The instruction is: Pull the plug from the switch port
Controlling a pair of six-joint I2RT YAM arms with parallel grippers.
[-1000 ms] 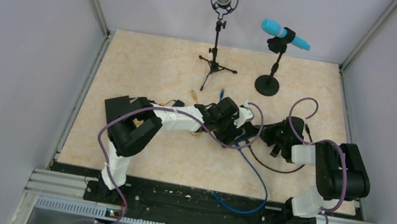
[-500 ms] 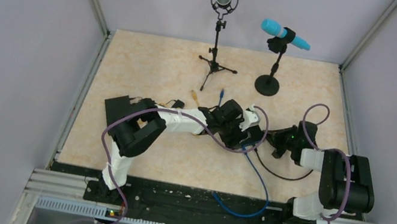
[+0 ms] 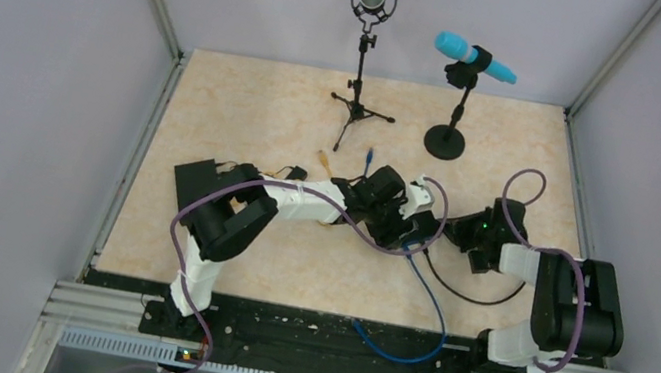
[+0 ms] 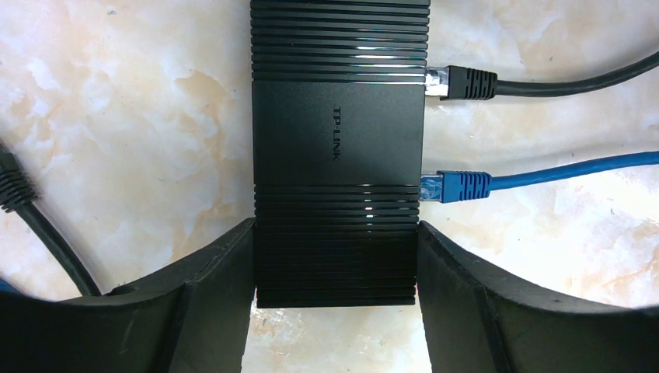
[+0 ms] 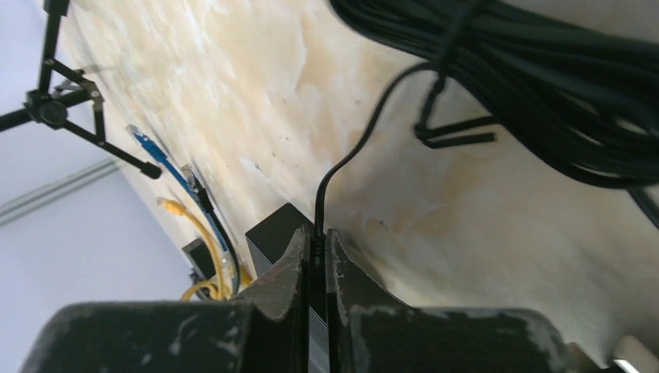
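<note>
The left tool (image 4: 334,241) clamps the sides of the TP-Link switch (image 4: 338,116), which lies flat on the desk (image 4: 140,116). A black plug (image 4: 460,81) sits in a switch port (image 4: 427,81) on its edge, and a blue plug (image 4: 458,186) sits alongside. Nearby, the right tool (image 5: 315,252), its fingers pressed together, pinches a thin black cable (image 5: 365,140).

Left tool (image 4: 336,241), right tool (image 5: 317,242) clamped.

Lab test cell: plain walls (image 3: 8,92), aluminium rail (image 3: 94,304).
</note>
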